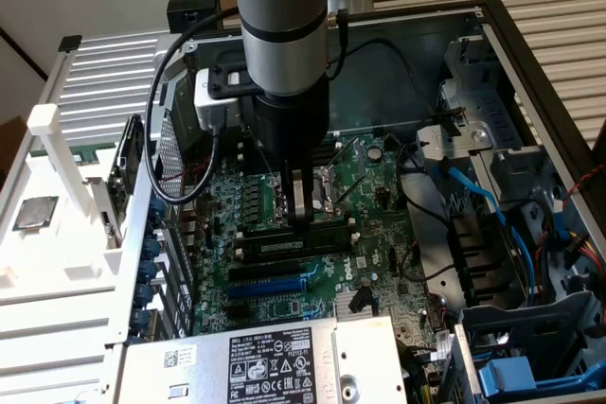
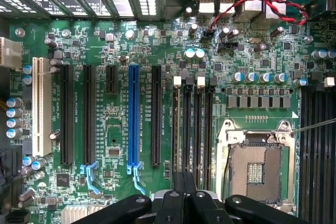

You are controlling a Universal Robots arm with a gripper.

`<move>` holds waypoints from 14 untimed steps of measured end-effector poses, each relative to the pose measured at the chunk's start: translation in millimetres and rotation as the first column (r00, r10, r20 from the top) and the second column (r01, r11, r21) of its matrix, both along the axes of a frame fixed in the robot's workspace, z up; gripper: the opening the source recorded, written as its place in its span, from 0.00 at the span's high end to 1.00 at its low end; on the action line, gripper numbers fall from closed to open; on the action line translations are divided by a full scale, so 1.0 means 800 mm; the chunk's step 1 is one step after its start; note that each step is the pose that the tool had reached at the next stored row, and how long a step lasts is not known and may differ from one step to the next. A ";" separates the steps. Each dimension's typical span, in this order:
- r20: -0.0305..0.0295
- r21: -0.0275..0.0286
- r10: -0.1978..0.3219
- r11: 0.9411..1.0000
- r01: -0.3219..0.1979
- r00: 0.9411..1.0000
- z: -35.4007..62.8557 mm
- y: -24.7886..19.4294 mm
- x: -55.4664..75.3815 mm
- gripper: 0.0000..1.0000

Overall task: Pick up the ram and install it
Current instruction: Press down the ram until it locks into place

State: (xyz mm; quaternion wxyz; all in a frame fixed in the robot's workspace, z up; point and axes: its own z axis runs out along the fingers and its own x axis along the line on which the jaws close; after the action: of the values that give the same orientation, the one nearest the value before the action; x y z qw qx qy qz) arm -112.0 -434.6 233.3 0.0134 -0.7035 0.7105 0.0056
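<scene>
Exterior view: the arm's black gripper [image 1: 301,207], fingers together, presses down on the long green ram stick [image 1: 295,245]. The stick sits in a black memory slot [image 1: 284,254] mid-board on the green motherboard [image 1: 360,262].

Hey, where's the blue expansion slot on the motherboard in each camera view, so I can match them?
Exterior view: the blue expansion slot lies below centre, between the hand and the silver labelled box.
Wrist view: the blue expansion slot stands among black slots, between the white slot and the CPU socket.
Shared landmark: the CPU socket, beside the hand in the exterior view.
</scene>
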 end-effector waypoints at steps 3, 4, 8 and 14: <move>0.000 -0.007 0.000 1.000 0.000 1.000 -0.002 0.0002 0.000 0.90; 0.000 -0.010 0.000 1.000 0.000 1.000 -0.002 0.0002 0.000 0.90; 0.000 -0.020 0.000 1.000 0.000 1.000 -0.004 0.0002 0.000 0.90; 0.000 -0.022 0.000 1.000 0.000 1.000 -0.004 0.0003 0.000 0.90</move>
State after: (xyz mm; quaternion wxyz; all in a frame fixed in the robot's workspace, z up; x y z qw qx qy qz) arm -112.0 -434.4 230.2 0.0059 -0.7037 0.7104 -0.0020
